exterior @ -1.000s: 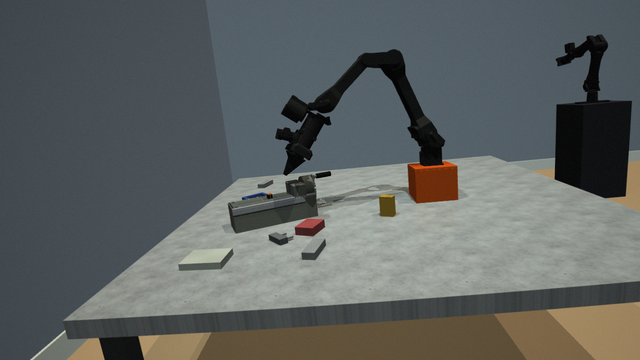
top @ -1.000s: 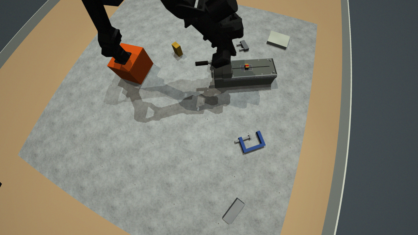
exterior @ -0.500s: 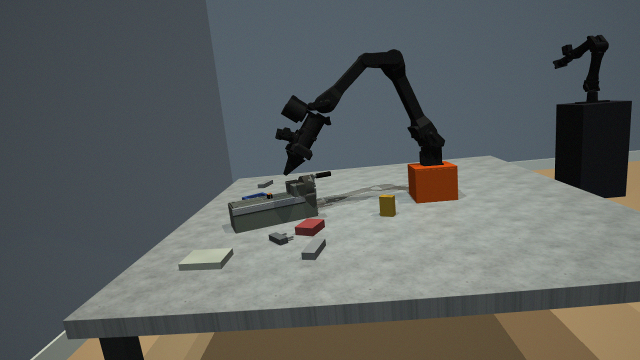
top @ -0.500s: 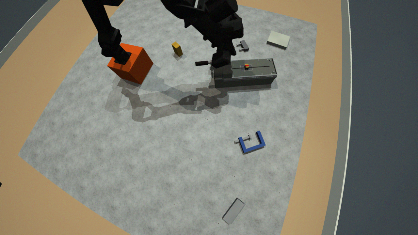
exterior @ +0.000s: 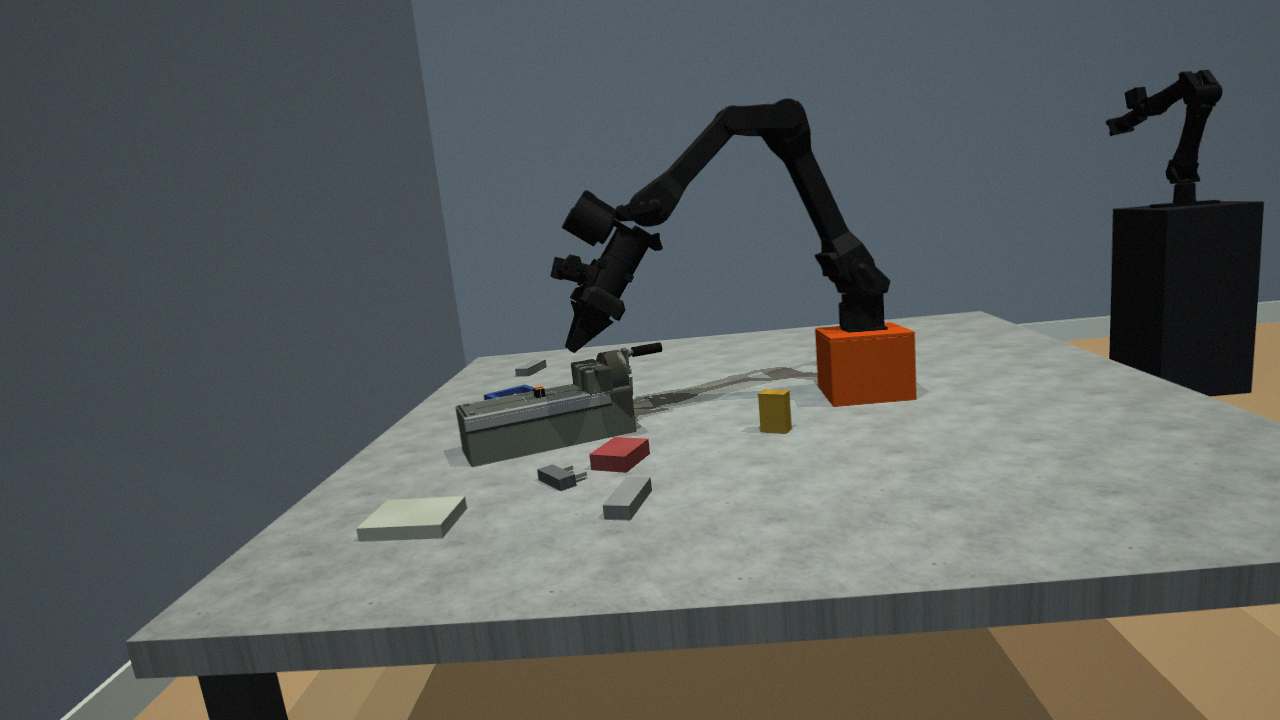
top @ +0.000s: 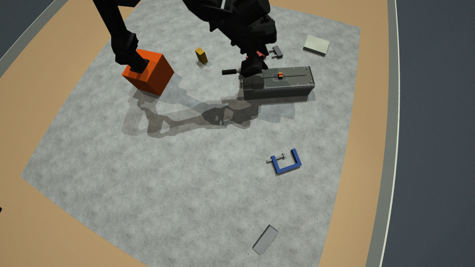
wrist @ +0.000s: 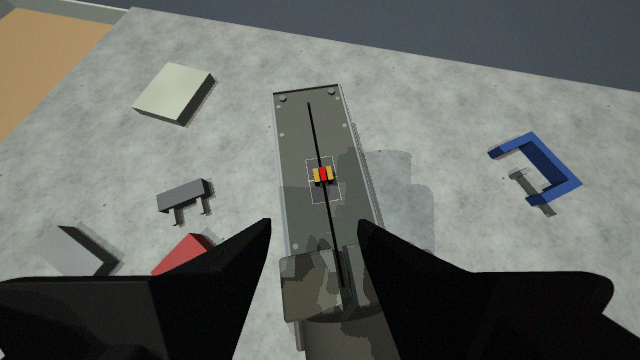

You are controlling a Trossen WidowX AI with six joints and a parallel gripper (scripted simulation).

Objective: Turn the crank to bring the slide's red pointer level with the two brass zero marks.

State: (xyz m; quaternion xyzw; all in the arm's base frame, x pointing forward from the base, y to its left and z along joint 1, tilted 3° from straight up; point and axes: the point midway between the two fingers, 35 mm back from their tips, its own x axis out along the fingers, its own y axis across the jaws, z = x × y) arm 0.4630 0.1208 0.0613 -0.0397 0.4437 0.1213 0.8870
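Note:
The grey-green machine [top: 298, 79] [exterior: 537, 434] [wrist: 295, 120] stands on the table with a slotted top. Its red pointer [top: 280, 75] [wrist: 323, 174] sits between the left brass mark [wrist: 316, 175] and the right brass mark [wrist: 330, 173]. The three look about level in the wrist view; a very small offset cannot be told. The crank's black handle [top: 229, 71] [exterior: 646, 349] sticks out from the end facing the arm's base, with nothing on it. My gripper [exterior: 572, 348] [wrist: 315, 225] is open and empty, above the machine's raised crank-end block, clear of the handle.
A red block [exterior: 617, 454] [wrist: 181, 255], a pronged grey part [exterior: 557, 477] [wrist: 182, 195], a grey bar [exterior: 627, 498] and a pale slab [top: 316, 45] [wrist: 172, 92] lie on one side. A blue clamp [top: 288, 167] [wrist: 550, 160] lies opposite. A yellow block [exterior: 774, 411] stands nearer the orange base [exterior: 866, 367].

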